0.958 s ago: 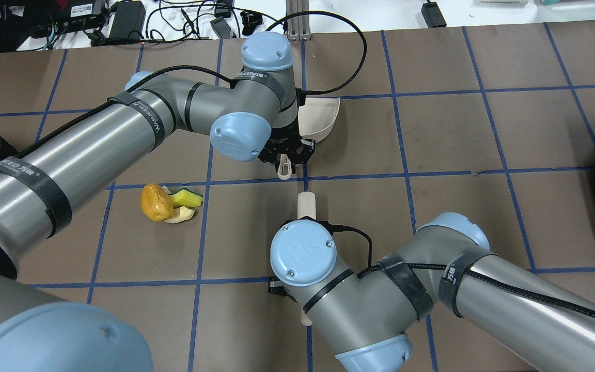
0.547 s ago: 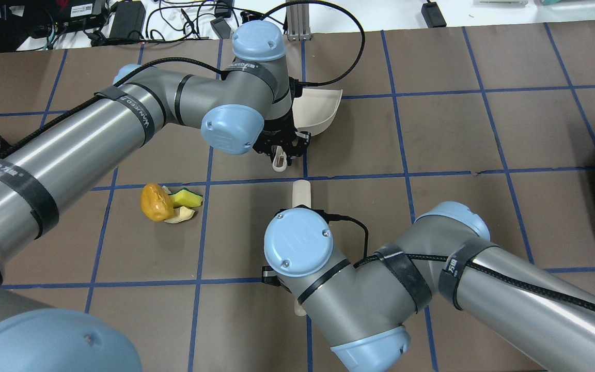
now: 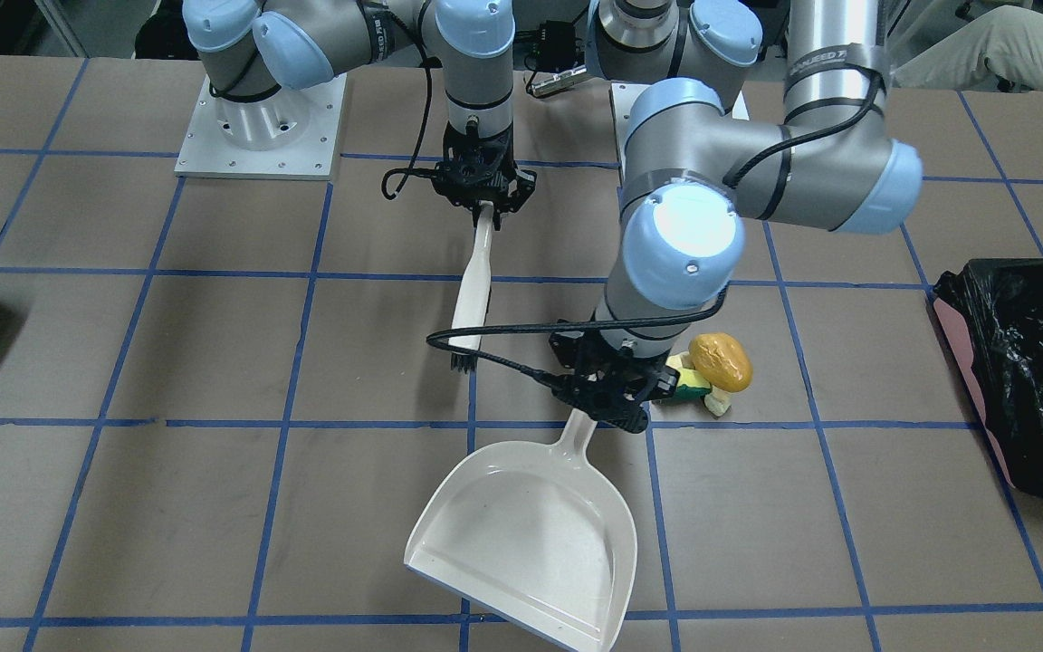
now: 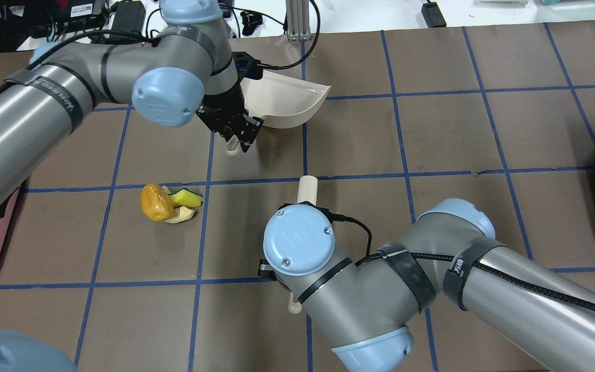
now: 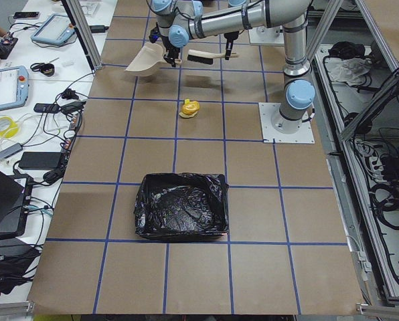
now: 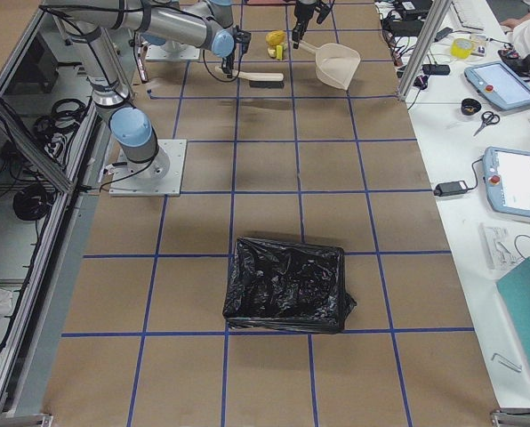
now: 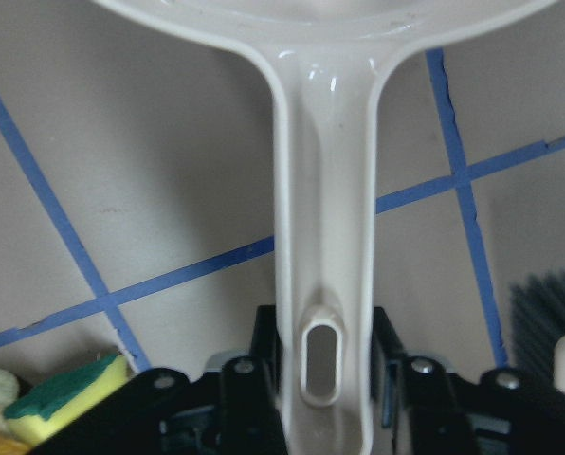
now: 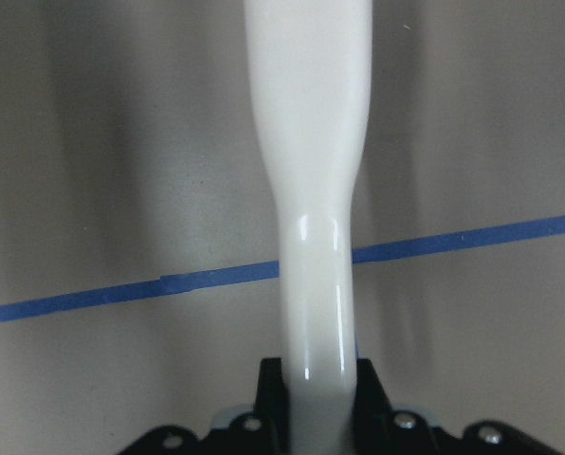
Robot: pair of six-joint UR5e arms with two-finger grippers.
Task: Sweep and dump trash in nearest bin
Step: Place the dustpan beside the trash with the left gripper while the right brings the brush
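The left pincer is clamped on the handle of a cream plastic dustpan, its fingers pressed against both sides of the handle near the oval hanging hole. The pan's wide open lip points away from the robot towards the far edge of the brown desk, which is marked with a blue tape grid. In the left side view the pan is clear of the surface, with its shadow below it.

The right pincer is clamped on the white handle of a hand brush, whose dark bristles face down close to the dustpan's handle.

The trash lies in one grid square on the robot's left half. It is a glossy orange-brown potato-like lump touching a yellow-and-green sponge piece and pale cream scraps. Bare desk surrounds the pile on all sides in the overhead view.

The pink-sided bin lined with a crinkly black plastic bag stands at the desk's end on the robot's left, well apart from the pile, with open squares between them.

The black straps on the arms carry white lettering that is too small to read with certainty.
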